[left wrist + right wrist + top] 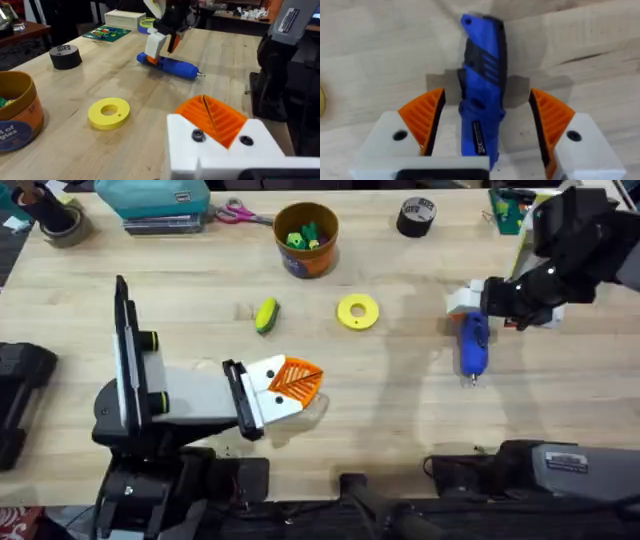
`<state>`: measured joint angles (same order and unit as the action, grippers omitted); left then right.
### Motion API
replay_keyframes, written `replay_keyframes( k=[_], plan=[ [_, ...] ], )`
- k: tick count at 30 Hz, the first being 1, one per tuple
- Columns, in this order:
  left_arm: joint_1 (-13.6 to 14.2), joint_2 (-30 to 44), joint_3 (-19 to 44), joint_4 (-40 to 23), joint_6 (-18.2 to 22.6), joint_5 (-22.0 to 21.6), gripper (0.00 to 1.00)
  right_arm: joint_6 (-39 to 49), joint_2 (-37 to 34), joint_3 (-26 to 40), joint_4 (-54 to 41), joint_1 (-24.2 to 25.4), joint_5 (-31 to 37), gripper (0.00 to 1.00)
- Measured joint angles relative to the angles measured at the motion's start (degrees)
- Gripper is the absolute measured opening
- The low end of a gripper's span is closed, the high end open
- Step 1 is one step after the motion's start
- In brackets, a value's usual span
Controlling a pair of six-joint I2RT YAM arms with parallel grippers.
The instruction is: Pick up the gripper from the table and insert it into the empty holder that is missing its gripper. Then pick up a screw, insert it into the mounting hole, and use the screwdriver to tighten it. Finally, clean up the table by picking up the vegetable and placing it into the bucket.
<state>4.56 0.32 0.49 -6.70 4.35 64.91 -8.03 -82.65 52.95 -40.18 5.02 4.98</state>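
The blue screwdriver (473, 348) lies flat on the table at the right, bit toward the front. My right gripper (480, 308) hangs over its rear end, open; its orange pads (425, 117) stand on either side of the screwdriver (482, 85) with gaps. My left gripper (290, 385) rests near the table's middle front, shut, with nothing between its pads. Both its white holders (220, 150) carry orange ribbed pads (215, 117) and show dark screw heads. The yellow-green vegetable (266, 315) lies left of centre. The orange bucket (306, 240) stands at the back.
A flat yellow ring (358, 312) lies between the vegetable and the screwdriver. A black tape roll (416, 217) sits at the back right, scissors (235, 213) and a teal box (150, 200) at the back left. Small green and yellow toys lie inside the bucket.
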Motion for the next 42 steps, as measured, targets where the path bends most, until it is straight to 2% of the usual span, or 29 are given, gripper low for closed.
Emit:
replay_keyframes(
  k=[5,9,16,35,36,38,40,42],
  plan=[
    [0.0,0.0,0.0,0.0,0.0,0.0,0.006,0.8,-2.4,0.0,3.4,0.3,-0.4,0.996],
    [0.0,0.0,0.0,0.0,0.0,0.0,0.006,1.9,-6.0,0.3,2.2,0.5,-2.0,0.995],
    [0.0,0.0,0.0,0.0,0.0,0.0,0.006,2.5,-12.0,5.6,-0.2,0.8,-2.9,0.995],
    [0.0,0.0,0.0,0.0,0.0,0.0,0.006,3.8,-14.2,7.3,-1.4,0.9,-2.2,0.991],
    [0.0,0.0,0.0,0.0,0.0,0.0,0.006,3.8,-14.2,7.3,-1.4,0.9,-2.2,0.966],
    [0.0,0.0,0.0,0.0,0.0,0.0,0.006,4.1,-14.2,7.3,-1.4,0.9,-1.7,0.838],
    [0.0,0.0,0.0,0.0,0.0,0.0,0.006,4.4,-14.2,7.3,-1.1,1.0,-1.4,0.594],
    [0.0,0.0,0.0,0.0,0.0,0.0,0.006,4.6,-14.3,7.3,-0.9,1.2,-1.2,0.296]
  ],
)
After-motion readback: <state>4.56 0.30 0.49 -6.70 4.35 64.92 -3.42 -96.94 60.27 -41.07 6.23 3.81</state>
